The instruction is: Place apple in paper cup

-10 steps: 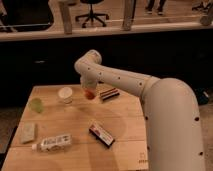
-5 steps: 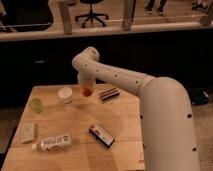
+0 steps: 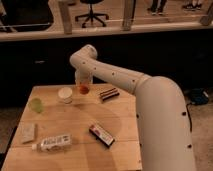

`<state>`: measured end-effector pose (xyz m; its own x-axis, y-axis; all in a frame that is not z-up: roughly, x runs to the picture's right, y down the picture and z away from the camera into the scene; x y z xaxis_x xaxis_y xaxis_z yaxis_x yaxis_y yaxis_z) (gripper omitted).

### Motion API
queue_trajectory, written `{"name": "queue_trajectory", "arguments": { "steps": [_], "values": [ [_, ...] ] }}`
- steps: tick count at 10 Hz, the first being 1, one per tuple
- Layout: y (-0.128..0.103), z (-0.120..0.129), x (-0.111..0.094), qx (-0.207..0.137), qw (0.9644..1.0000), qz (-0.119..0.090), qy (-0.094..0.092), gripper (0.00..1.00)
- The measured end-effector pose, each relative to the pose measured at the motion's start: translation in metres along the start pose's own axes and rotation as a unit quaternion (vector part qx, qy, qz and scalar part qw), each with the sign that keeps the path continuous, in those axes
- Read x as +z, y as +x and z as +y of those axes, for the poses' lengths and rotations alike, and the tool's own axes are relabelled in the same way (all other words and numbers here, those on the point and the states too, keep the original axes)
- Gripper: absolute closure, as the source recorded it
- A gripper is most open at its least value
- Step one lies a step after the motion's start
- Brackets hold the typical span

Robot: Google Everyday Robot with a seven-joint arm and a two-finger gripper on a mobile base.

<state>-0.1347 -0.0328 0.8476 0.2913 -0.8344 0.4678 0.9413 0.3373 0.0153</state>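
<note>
The apple (image 3: 83,89) is a small red-orange fruit held well above the wooden table (image 3: 75,120), at the far edge. My gripper (image 3: 83,86) hangs from the white arm and is shut on the apple. The white paper cup (image 3: 65,95) stands upright on the table just left of the apple, its round rim open. The apple is beside the cup, a short gap to its right, above rim height.
A translucent light-green cup (image 3: 35,104) stands at the left. A dark snack bar (image 3: 108,93) lies right of the apple. A dark packet (image 3: 101,135) lies near the front, a plastic bottle (image 3: 52,143) lies on its side, and a pale packet (image 3: 28,132) lies at front left.
The arm has swung left along the far edge of the table, carrying the apple closer to the white cup.
</note>
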Motion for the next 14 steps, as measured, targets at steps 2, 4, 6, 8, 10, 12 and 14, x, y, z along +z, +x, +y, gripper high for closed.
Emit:
{"name": "queue_trajectory", "arguments": {
  "steps": [2, 4, 6, 8, 10, 12, 14],
  "values": [
    [-0.001, -0.017, 0.001, -0.013, 0.9998, -0.002, 0.012, 0.96],
    [-0.002, -0.030, 0.003, -0.026, 0.9994, -0.003, 0.022, 0.96],
    [0.001, -0.037, 0.004, -0.040, 0.9986, -0.003, 0.033, 0.96],
    [-0.002, -0.052, 0.007, -0.054, 0.9976, -0.005, 0.044, 0.96],
    [-0.001, -0.058, 0.009, -0.066, 0.9965, -0.006, 0.052, 0.96],
    [0.000, -0.062, 0.010, -0.078, 0.9951, -0.010, 0.059, 0.96],
    [-0.003, -0.075, 0.012, -0.094, 0.9931, -0.014, 0.068, 0.96]
  ]
}}
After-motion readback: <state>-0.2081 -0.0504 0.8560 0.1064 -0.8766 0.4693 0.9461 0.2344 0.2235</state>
